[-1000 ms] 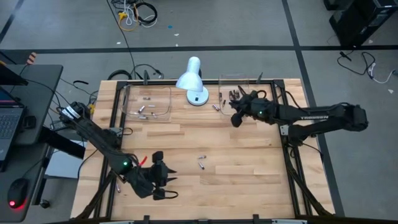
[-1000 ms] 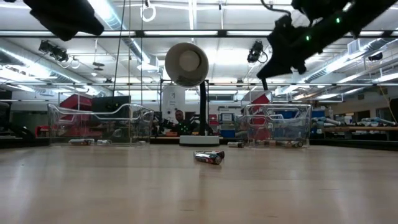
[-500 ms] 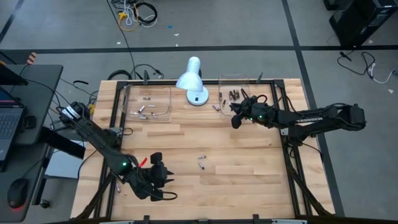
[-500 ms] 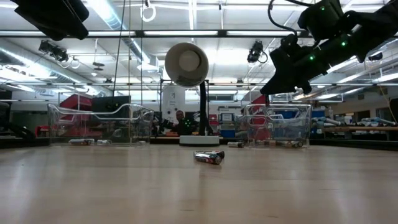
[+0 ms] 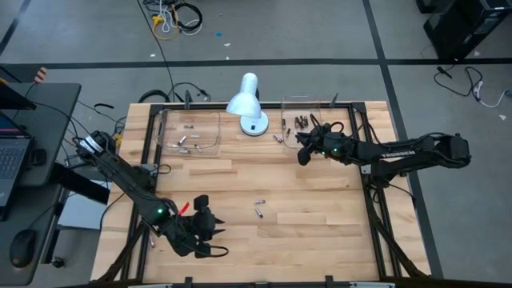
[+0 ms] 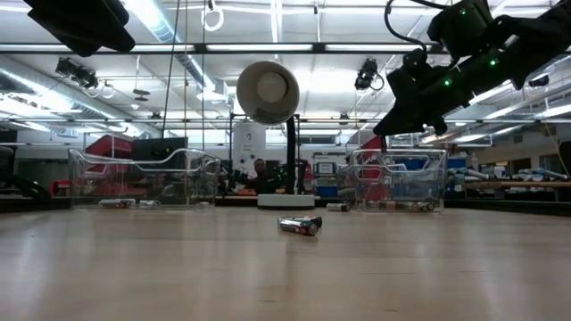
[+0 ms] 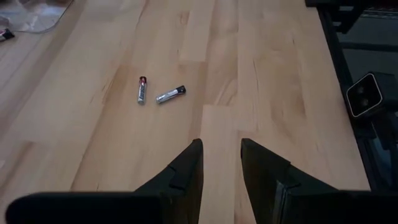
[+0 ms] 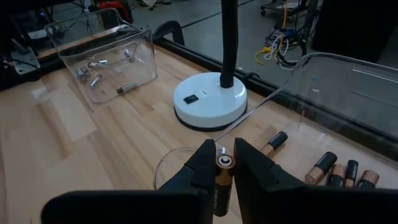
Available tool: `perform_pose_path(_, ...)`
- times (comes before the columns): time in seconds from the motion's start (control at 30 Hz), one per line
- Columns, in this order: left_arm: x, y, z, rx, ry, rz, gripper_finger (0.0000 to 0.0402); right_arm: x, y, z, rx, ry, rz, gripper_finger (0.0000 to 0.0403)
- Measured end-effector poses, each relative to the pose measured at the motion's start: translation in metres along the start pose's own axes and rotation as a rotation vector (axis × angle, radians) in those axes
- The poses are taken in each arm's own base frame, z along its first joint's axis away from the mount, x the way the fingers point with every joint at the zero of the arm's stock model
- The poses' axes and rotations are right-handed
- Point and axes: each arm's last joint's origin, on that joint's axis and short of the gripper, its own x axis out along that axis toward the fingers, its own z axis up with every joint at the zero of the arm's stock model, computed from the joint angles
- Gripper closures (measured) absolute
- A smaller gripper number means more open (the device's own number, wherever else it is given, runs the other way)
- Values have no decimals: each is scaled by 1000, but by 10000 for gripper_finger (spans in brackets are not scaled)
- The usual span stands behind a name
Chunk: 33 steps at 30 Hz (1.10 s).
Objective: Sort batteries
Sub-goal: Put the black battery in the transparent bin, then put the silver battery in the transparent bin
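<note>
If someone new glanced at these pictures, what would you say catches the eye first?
The white lamp stands at the table's far edge between two clear trays. The right gripper, near the right tray, pinches a brown battery. Two loose batteries lie mid-table, ahead of the open left gripper.

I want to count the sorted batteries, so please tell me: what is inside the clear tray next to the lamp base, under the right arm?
The clear tray holds several coppery-black batteries lying side by side. More may be hidden behind the right claw, which holds another battery.
</note>
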Motion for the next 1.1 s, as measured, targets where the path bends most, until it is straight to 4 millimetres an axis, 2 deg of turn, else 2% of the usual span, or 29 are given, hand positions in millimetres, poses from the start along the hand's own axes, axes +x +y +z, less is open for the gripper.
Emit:
perform_pose_path(0.6,0,0,0,3,-5,9,294,0,0,0,-8,1,0,346)
perform_pose_path(0.77,0,-2,-2,-13,51,-60,294,0,0,0,-9,1,0,343)
perform_pose_path(0.87,-1,-4,-7,-86,189,-181,294,-1,1,0,-16,1,7,344)
perform_pose_path(0.97,-7,-6,-21,-191,447,-276,294,-1,3,-1,-30,1,12,345)
perform_pose_path(1.1,-23,-6,-45,-329,788,-225,294,-2,4,-1,-34,3,21,345)
